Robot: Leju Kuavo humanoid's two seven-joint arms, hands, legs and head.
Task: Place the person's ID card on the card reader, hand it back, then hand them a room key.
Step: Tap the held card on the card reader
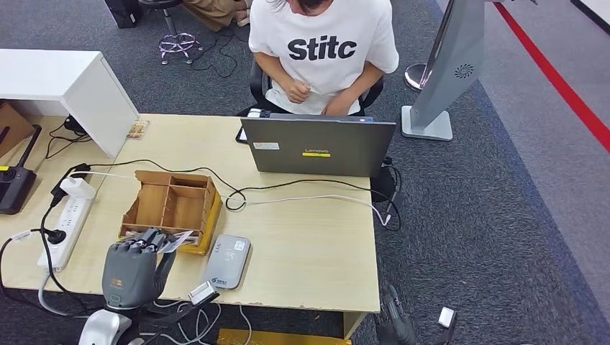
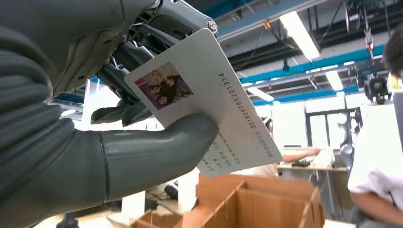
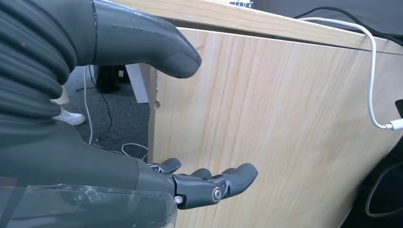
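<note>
Looking down in the head view, the left hand (image 1: 131, 267) is holding the ID card (image 1: 178, 241) at the table's (image 1: 309, 244) near edge, just beside the grey card reader (image 1: 227, 261); the laptop (image 1: 317, 146) is reading "Lenovo" and the person's shirt (image 1: 323, 44) "Stitc". In the left wrist view, the thumb is pinning the ID card (image 2: 209, 99), numbered "201608085201314", against the fingers (image 2: 119, 111) above the wooden organiser (image 2: 247, 206). In the right wrist view, the right hand (image 3: 142, 123) is hanging empty, fingers apart, beside the table's side panel (image 3: 285, 133).

On the table (image 1: 309, 237) we see an open grey laptop (image 1: 316, 146), a white power strip (image 1: 66, 223), and a white cable (image 1: 316, 198) trailing across the wood.
</note>
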